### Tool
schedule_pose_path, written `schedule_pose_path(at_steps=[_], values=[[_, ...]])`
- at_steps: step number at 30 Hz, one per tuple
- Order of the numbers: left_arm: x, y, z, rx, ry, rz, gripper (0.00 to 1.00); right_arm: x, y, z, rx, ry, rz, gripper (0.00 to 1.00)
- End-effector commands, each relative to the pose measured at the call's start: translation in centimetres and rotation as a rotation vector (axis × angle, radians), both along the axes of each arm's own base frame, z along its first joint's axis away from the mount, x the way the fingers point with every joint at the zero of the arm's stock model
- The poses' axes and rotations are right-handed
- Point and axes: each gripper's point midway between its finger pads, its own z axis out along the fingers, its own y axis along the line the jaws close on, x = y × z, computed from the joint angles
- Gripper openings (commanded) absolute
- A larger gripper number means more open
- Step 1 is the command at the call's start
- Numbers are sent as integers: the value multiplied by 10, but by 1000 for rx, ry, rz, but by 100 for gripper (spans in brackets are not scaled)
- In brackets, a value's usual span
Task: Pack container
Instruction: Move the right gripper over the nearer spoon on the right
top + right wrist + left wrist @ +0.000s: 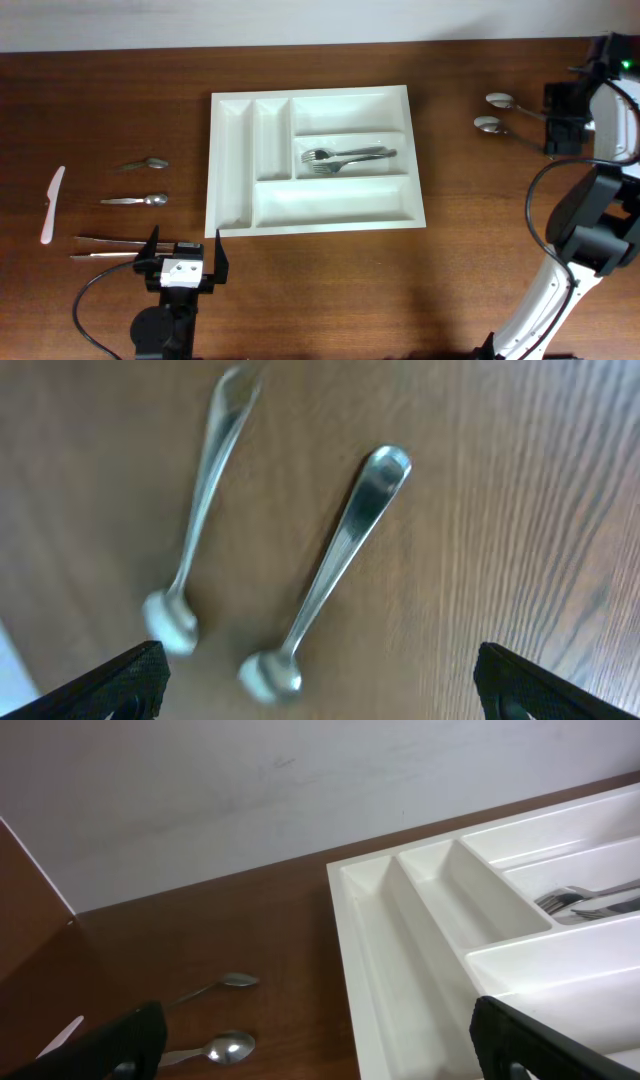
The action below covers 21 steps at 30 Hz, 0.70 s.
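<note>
The container (330,203) is a large white tray with five compartments in the middle of the table. Two metal forks (345,157) lie in its middle long compartment. My left gripper (183,262) hangs open near the front edge, just left of the tray's near corner, with nothing between its fingers. In the left wrist view the tray's wall (400,950) and the forks (585,902) show ahead of my open left gripper (320,1050). My right gripper (553,120) is open at the far right, above the handles of two spoons (495,112). The right wrist view shows both spoons (335,570) under the empty right gripper (320,690).
Left of the tray lie two small spoons (145,163) (135,200), a white plastic knife (52,205) and two long metal knives (105,247). The small spoons (225,1047) also appear in the left wrist view. A pale wall runs behind the table.
</note>
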Motion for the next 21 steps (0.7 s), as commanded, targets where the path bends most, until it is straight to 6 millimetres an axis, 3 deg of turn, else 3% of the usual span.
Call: schedule_pose_path(at_steps=[1, 7, 21], values=[[0, 1, -1, 12, -1, 6, 99, -2, 5, -17, 31, 35, -31, 99], [0, 1, -1, 12, -1, 6, 99, -3, 16, -39, 120, 63, -150, 99], [0, 1, -1, 12, -1, 6, 99, -7, 22, -73, 157, 125, -194, 99]])
